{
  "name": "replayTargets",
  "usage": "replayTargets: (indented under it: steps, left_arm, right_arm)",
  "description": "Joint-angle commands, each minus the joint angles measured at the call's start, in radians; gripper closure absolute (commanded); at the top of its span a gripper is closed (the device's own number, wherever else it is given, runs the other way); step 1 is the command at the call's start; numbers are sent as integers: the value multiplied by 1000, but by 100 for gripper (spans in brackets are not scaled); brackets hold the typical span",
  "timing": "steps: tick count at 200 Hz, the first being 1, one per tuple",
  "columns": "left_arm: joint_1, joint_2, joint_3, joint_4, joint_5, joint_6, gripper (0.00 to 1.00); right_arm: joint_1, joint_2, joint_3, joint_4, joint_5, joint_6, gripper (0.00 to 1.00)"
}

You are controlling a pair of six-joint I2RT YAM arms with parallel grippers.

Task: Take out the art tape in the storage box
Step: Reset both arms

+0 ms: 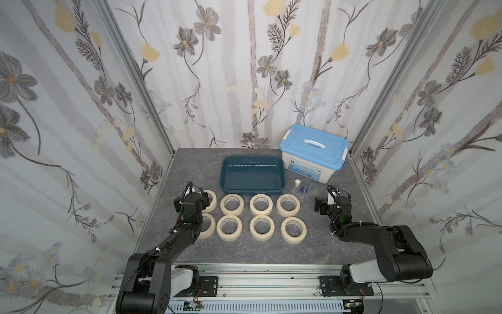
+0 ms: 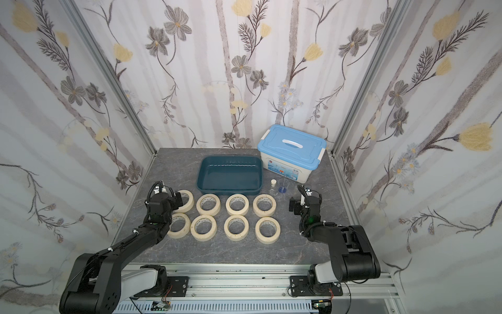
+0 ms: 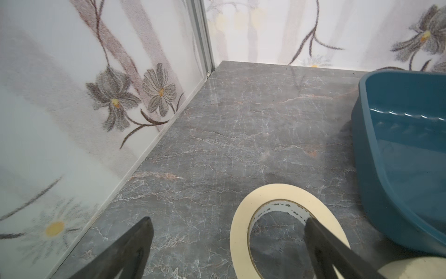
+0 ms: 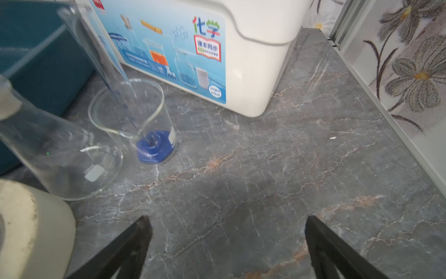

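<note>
Box (image 1: 252, 191) empty; 8 tape rolls (image 1: 293, 239) out; left gripper (image 3: 228, 218) released, 1 finger (image 3: 323, 241) over a roll (image 3: 241, 217), could drag it; right gripper (image 4: 226, 217) released, glassware (image 4: 144, 116) beside its fingers (image 4: 135, 241).

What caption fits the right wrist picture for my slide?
Open right gripper over the grey table, facing a glass flask, beaker and white tub.

- Three walls (image 1: 244, 68) all round, pale, printed with grey and yellow flowers.
- Metal posts (image 1: 135, 76) at both back corners.
- Grey veined marble table (image 1: 244, 250), evenly lit, aluminium rail (image 1: 271, 282) in front.
</note>
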Motion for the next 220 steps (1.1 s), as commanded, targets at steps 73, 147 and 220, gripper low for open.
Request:
replayTargets:
  steps: [73, 147, 220]
  left_arm:
    - [72, 122, -91, 375, 286, 1, 0]
    - [95, 355, -54, 531, 336, -24, 0]
    - [98, 352, 2, 426, 284, -50, 0]
  right_arm:
    - [21, 5, 44, 78, 17, -33, 0]
    - [29, 8, 53, 65, 34, -40, 0]
    - [47, 16, 88, 11, -13, -83, 0]
